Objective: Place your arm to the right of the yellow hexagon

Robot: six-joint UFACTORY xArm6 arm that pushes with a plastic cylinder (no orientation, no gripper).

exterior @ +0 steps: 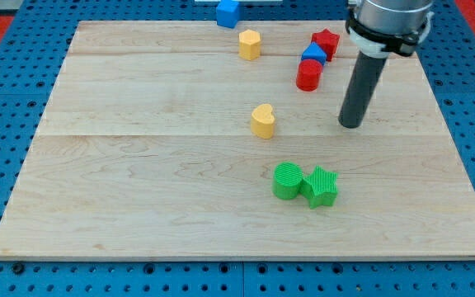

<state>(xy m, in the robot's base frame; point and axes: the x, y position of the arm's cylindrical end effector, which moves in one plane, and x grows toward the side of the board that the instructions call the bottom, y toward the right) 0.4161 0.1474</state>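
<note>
Near the board's top edge, just left of centre, sits the yellow hexagon (249, 44). My tip (350, 124) rests on the wooden board (138, 165), well to the view's right of the hexagon and lower; it is a bare rod holding nothing. Between them cluster the red cylinder (308, 75), small blue block (312, 55) and red star (326, 41).

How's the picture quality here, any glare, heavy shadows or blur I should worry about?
Camera view: even, soft lighting, no strong glare on the wooden board. Shadows are faint, just small dark patches under the green blocks and my tip. The blocks look sharp; the arm's upper part is cut off at the view's top. The yellow hexagon is clearly readable.
</note>
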